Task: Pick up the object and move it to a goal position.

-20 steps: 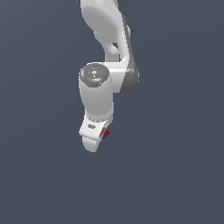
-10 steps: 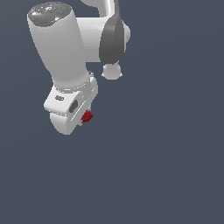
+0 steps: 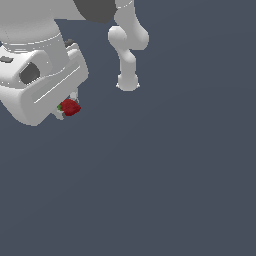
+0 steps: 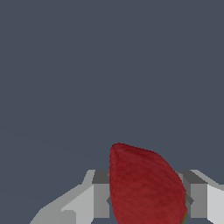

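We find the white gripper (image 3: 66,108) at the upper part of the exterior view's left, attached to the bulky white hand housing (image 3: 42,82) that fills that corner. The gripper is clenched on the strawberry (image 3: 70,107), which shows as a small red body just below the housing's lower edge, with a trace of green at the end facing the housing. The strawberry is much smaller than the housing above it.

In the wrist view we see the strawberry (image 4: 146,186) close up, its pointed red end directed away from the camera. One light grey finger (image 4: 98,199) presses against one side of it and the other finger (image 4: 199,199) against the opposite side; both pads touch the fruit. A thin dark-green sliver shows at the fruit's edge near the second finger. We cannot tell from this view how much of the fruit lies behind the fingers.

The arm's white links (image 3: 127,47) rise behind the hand, to the exterior view's right of it, and a dark joint section (image 3: 97,7) sits at the frame's upper edge. The surroundings in both views are a plain slate-grey surface (image 3: 175,175). We see no contact between the strawberry and that surface.
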Controlling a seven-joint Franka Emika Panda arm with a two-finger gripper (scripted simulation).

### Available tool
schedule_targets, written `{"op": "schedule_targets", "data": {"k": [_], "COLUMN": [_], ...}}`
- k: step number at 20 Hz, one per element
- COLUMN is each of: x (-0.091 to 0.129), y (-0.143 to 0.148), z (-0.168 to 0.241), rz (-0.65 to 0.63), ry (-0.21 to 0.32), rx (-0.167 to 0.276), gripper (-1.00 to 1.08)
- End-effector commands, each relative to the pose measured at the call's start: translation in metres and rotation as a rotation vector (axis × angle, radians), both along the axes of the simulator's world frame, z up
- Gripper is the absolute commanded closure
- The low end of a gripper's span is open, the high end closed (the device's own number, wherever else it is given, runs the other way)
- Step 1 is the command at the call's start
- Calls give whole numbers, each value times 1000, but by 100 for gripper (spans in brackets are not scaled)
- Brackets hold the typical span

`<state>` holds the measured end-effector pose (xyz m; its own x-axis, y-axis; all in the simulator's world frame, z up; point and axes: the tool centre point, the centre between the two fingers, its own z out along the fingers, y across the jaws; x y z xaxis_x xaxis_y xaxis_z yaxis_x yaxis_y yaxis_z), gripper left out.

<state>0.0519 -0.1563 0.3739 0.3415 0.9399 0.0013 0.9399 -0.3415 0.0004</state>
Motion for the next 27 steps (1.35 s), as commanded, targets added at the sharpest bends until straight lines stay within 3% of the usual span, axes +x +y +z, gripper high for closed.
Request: {"op": "schedule_targets", "data": {"k": [1, 12, 27], "x": [-2, -5, -5], "y": [-12, -48, -60], "z": [21, 81, 101], "rz": [0, -1, -1], "ry": [1, 1, 1], "rx": [0, 0, -1], "gripper": [108, 108, 108]}}
